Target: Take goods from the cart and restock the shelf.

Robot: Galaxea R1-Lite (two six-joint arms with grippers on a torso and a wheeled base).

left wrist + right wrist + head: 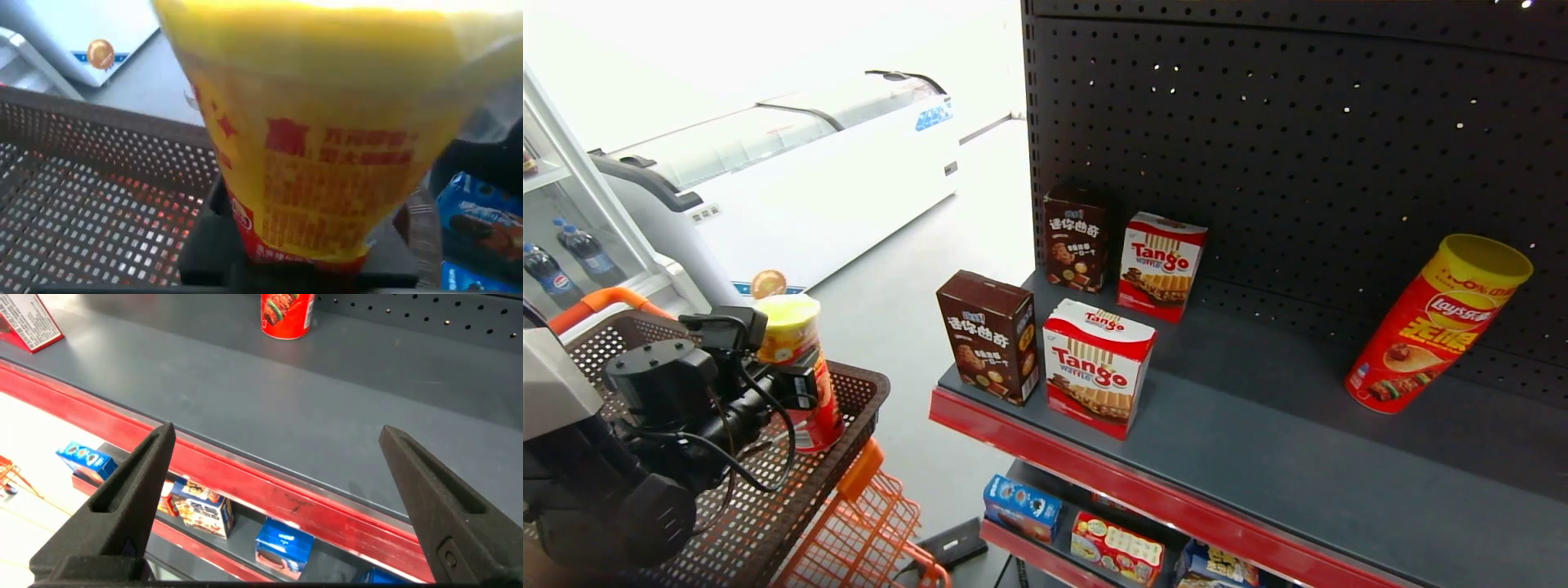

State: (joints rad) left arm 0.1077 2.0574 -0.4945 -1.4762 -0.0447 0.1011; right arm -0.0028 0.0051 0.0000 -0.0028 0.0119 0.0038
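Observation:
My left gripper (799,390) is shut on a chip can (795,351) with a yellow top and red body, holding it upright over the brown mesh cart basket (862,396). In the left wrist view the chip can (327,155) stands between the gripper (302,257) and the cart's mesh wall (98,196). My right gripper (276,433) is open with nothing between its fingers, hovering over the front edge of the grey shelf (327,400). A second chip can (1437,327) stands on that shelf (1258,425), leaning towards the pegboard, and the same can (286,314) appears beyond the right gripper.
Two brown biscuit boxes (988,335) (1076,237) and two wafer boxes (1097,367) (1161,265) stand at the shelf's left end. Bare shelf lies between them and the can. Packets (1115,547) fill the lower shelf. A white chest freezer (792,188) stands behind the cart.

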